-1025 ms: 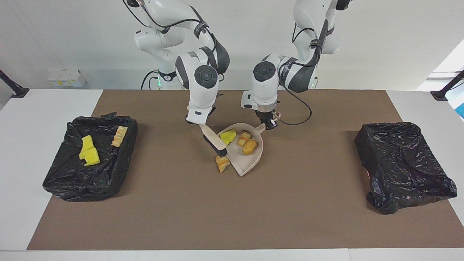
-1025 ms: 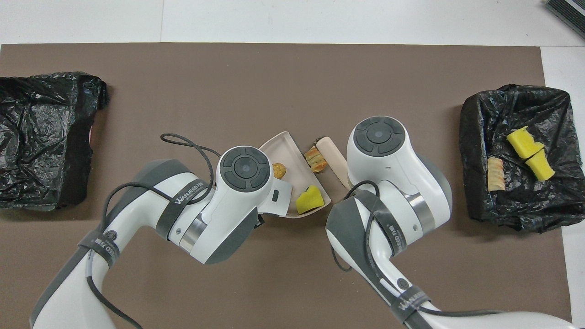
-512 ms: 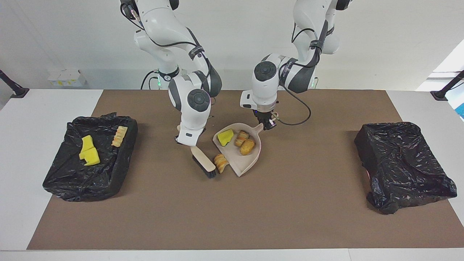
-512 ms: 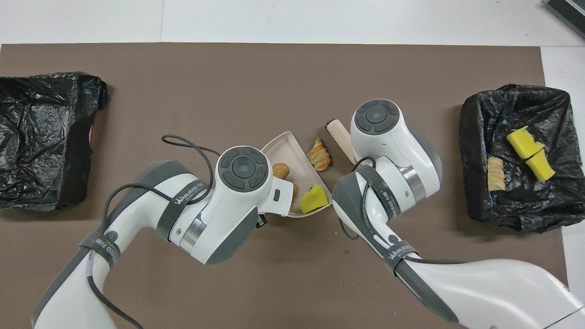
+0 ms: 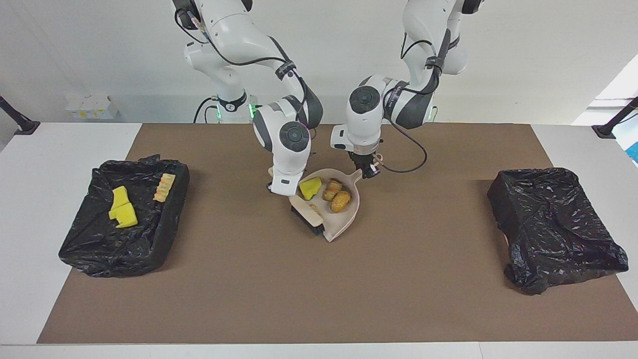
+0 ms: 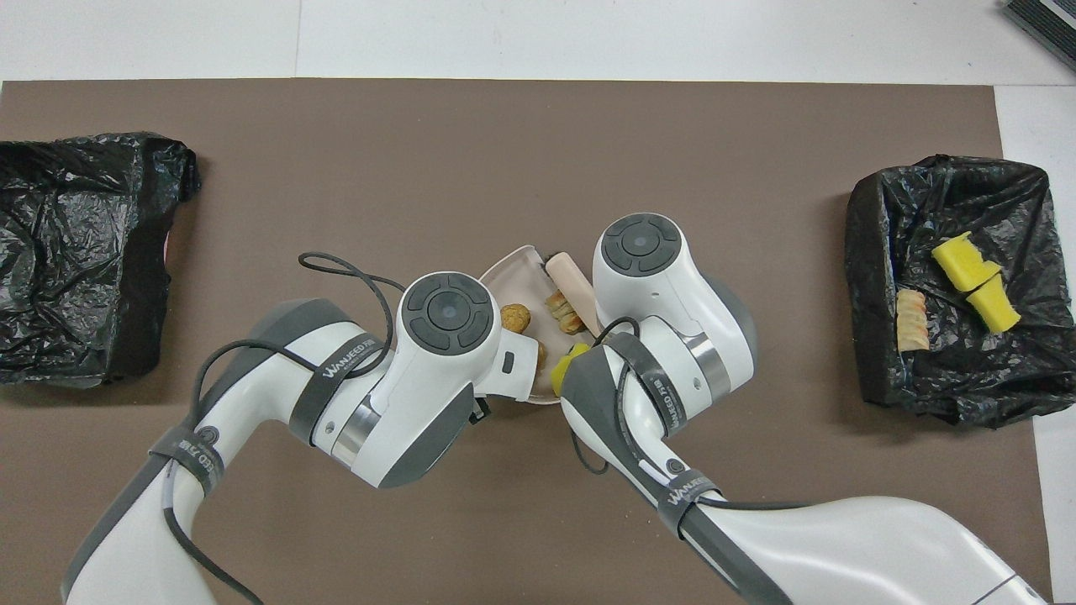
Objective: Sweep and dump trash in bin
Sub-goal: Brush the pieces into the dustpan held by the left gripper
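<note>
2 black-lined bins are sitting at the table's ends: the bin (image 5: 124, 214) toward the right arm's end is already holding 3 pieces of trash (image 5: 123, 209), while the other bin (image 5: 553, 229) is showing nothing inside. You are watching the dustpan (image 5: 344, 222) lying between them on the brown mat (image 5: 319, 279), with the left gripper (image 5: 370, 170) clamped on its handle. You are risking a spill if that pan is lifting or tilting before the brush clears, since the pieces are sitting loose near its open lip. The right gripper (image 5: 279, 185) is closed on the brush (image 5: 306, 215), whose bristles are pressing at the pan's mouth, just beside the last pastry (image 6: 561, 309). You are seeing 4 pieces in the pan: a yellow sponge chunk (image 5: 310, 187) directly beside the right gripper, 2 pastries (image 5: 338, 195) deeper in, nearer the left gripper, and that last one at the brush.
</note>
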Robot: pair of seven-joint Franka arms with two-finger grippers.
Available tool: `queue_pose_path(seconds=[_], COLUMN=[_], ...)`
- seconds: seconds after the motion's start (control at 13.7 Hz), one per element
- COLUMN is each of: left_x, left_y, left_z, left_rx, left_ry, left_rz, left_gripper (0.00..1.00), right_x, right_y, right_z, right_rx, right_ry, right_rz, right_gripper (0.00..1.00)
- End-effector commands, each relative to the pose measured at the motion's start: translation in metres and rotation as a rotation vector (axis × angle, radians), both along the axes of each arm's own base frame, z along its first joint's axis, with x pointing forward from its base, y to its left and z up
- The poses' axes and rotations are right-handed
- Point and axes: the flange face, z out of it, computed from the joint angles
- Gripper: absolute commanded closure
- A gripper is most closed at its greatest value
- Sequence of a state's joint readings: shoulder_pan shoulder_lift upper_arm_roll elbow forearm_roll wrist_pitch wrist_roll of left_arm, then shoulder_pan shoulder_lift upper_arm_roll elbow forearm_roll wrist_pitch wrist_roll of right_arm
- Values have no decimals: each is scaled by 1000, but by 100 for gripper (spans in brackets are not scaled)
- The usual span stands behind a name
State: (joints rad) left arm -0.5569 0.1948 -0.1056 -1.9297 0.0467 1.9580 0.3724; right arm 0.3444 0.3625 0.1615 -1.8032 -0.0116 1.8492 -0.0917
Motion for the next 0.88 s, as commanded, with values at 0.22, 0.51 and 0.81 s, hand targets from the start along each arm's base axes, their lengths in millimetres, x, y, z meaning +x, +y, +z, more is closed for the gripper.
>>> queue_pose_path(seconds=[0.22,0.51,0.81], left_x=[-15,-10,3], left_y=[4,5,20], left_z=[2,4,3], left_rx=[-10,-28,-39], left_ry=[2,2,15], left_rz=[-9,-96,-173], left_gripper=[100,100,100], right_x=[-37,-23,5], right_y=[12,-34,-94], right_z=[26,44,70], right_rx=[32,-12,10], right_ry=[135,130,107], right_rz=[-49,-91,-160], right_gripper=[100,100,100])
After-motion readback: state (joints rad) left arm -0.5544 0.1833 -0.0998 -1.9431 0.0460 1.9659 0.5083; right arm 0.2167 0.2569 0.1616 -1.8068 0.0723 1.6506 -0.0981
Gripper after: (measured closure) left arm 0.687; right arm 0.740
